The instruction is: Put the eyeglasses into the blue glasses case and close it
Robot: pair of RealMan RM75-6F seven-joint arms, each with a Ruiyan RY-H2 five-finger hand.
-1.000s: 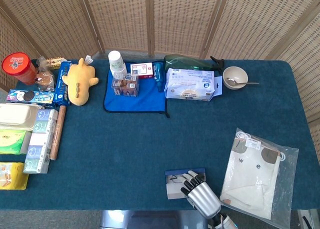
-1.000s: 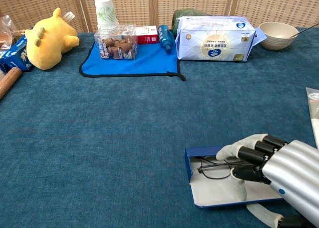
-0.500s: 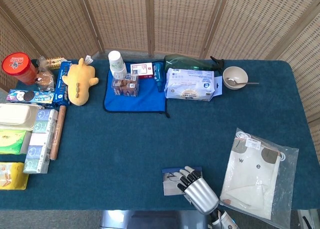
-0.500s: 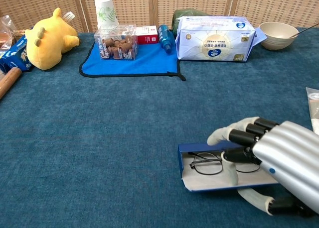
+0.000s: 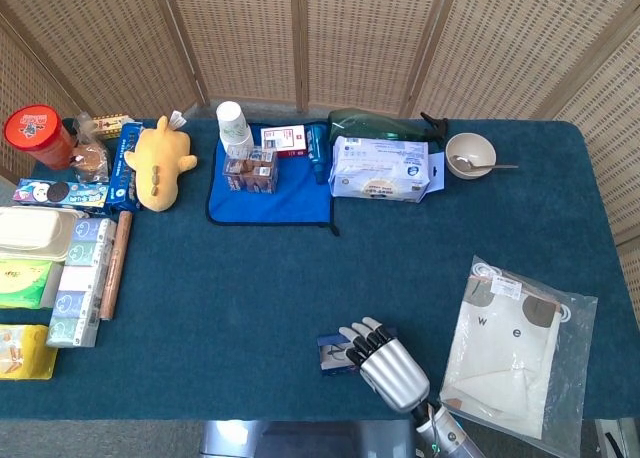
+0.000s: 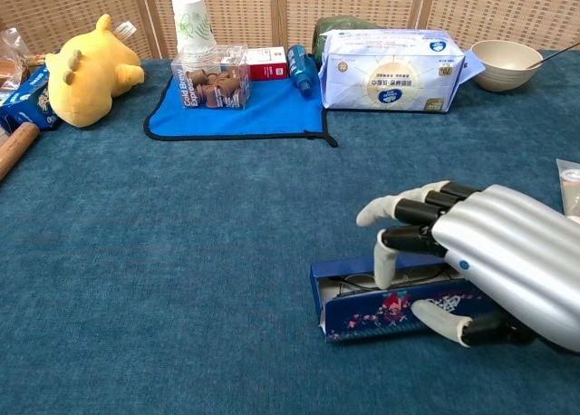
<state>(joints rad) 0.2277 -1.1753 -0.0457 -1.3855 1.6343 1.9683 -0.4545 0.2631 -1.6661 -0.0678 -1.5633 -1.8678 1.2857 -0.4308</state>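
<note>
Backdrop: woven rattan screens [image 5: 300, 38] stand behind a surface [image 6: 181, 252] covered in dark teal cloth.
Right hand: the right hand [image 6: 480, 261] is over the blue glasses case [image 6: 362, 299] at the near edge; its fingers [image 6: 399, 238] are spread above and into the case, while the thumb sits against the outer face of the flowered lid flap, which is lifted partway over the opening. It touches the case and lid; whether it truly grips the lid I cannot tell for sure.
Left hand: not seen in either view.
Eyeglasses: the eyeglasses [image 6: 349, 280] lie inside the case, just below the fingers; only a thin sliver of frame shows through the gap between lid and tray.
Beyond the fingers: a blue mat [image 6: 245, 107] with a box of small brown bottles, a paper cup [image 6: 190, 21], a wet-wipes pack [image 6: 394, 71] and a bowl [image 6: 507, 63] stand well apart, far across the surface. A yellow plush toy [image 6: 86, 71] lies far off to the left.
Beside the hand: a clear bag with white fabric [image 5: 510, 348] lies near, on its outer side.
Progress: the glasses appear to be in, so the first half looks done. The lid is half raised, not shut; folding it fully down and pressing it closed is left.
</note>
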